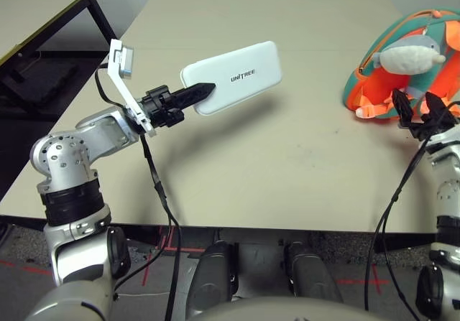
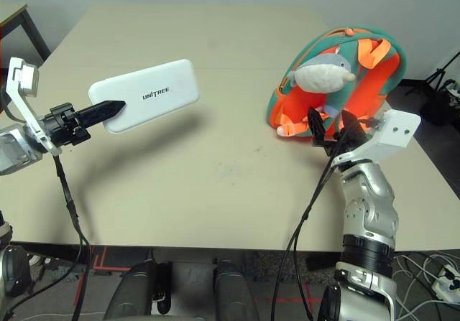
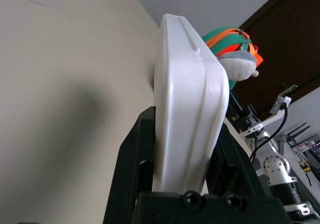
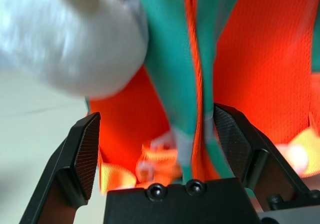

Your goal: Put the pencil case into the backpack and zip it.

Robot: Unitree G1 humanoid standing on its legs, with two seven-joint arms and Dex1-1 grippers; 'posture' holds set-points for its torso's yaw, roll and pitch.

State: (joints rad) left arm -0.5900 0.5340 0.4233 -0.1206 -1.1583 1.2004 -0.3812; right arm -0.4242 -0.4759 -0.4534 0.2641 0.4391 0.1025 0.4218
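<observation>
Left hand (image 1: 208,89), one: closed on the pencil case (image 1: 251,66), a black finger along each flat side. Case held clear of the worktop (image 1: 302,170), its shadow falling on the surface below; white, rounded corners, dark "UNITREE" lettering on the broad face.

Right hand (image 2: 329,113), one: spread wide, holding nothing, directly before the backpack (image 2: 394,71). The bag's teal-and-orange front lies ahead of the two fingers; whether either touches the fabric, cannot tell.

Backpack, one: teal with orange panels and straps, on the worktop toward the robot's right, well apart from the case. Attached, a grey-and-white plush animal (image 2: 323,77); near the top, an orange strap loop (image 2: 372,52). Whether the main compartment is open or zipped, cannot tell.

State of the task: case picked up, counted as done. Outstanding: bringing the case across to the bag, a mouth wide enough to receive it, insertion, release, and the closing of the zip. Judged an early stage, with the greater part left. The right hand appears placed to steady or grip the bag, and the left would need to travel toward it.
</observation>
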